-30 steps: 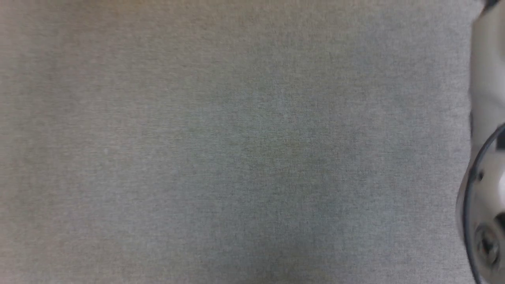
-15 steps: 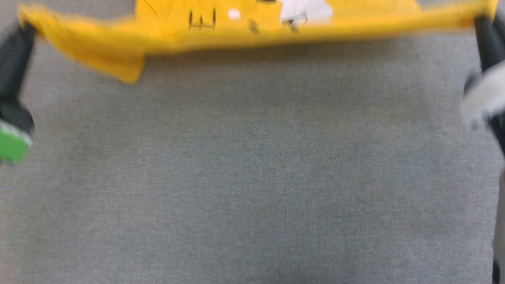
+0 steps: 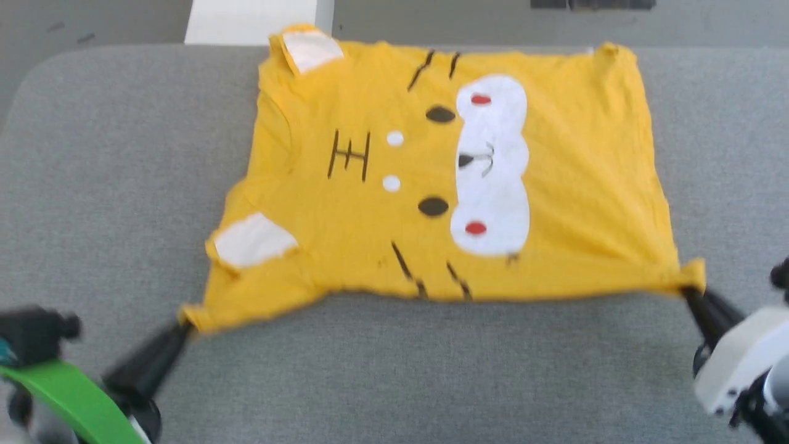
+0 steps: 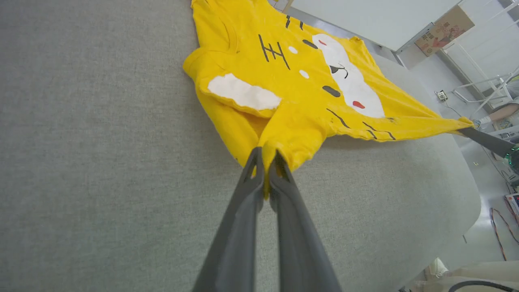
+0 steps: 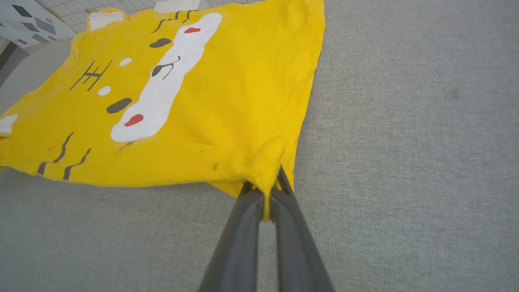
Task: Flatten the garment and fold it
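Looking down on a yellow shirt (image 3: pixel 573 185), spread print-up on the grey table (image 3: pixel 92 154), collar end to the left and hem to the right, far edge close to the table's far rim. Held at its two near corners: by the left pincer (image 3: pixel 185 327), clamped on the end of the near sleeve (image 3: pixel 246 302), and by the right pincer (image 3: pixel 690 291), clamped on the near hem corner (image 3: pixel 687 274) — in each wrist view, a pinch of yellow cloth squeezed between the closed fingers. Pulled taut along the near edge, seemingly a little raised from the table there, with creases fanning out of the hem corner. Surely light, soft and limp; likely to sag and bunch wherever unsupported, and to drag a little on this cloth-like top. Not fragile, hardly slippery. Best taken at seamed places — sleeve ends, hem corners, shoulders — thicker there and less stretchy. To judge by this, almost done with flattening, not yet begun with folding.
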Motion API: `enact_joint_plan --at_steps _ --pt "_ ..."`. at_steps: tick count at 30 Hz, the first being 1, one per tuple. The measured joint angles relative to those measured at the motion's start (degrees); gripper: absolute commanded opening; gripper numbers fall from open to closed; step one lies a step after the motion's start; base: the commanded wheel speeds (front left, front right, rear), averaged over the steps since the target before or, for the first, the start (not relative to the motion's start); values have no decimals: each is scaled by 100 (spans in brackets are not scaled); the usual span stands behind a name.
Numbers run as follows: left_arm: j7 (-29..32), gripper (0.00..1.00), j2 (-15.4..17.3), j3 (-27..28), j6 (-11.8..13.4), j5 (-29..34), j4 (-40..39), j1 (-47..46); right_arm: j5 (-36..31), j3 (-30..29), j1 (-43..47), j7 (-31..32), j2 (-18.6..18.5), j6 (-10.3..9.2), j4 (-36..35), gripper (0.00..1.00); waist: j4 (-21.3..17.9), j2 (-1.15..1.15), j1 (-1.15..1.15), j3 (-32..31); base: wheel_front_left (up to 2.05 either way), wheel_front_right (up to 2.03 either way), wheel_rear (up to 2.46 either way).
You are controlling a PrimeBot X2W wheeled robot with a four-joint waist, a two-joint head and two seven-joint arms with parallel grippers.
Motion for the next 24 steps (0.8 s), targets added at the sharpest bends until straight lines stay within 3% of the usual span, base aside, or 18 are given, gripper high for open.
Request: enact_joint_plan --at_steps 7,13,24 --pt "739 0 38 -684 426 -166 -69 621 590 191 1009 517 -68 0 66 0 -7 0 0 -482 0 0 0" --pt "973 0 267 -916 686 -630 -421 1147 972 -177 1925 1359 -49 0 -22 0 -19 0 0 -896 0 0 0" --pt "795 0 584 -1043 793 -1258 -1266 1848 1247 -798 2830 2468 310 0 -339 0 -28 0 0 -1619 0 0 0"
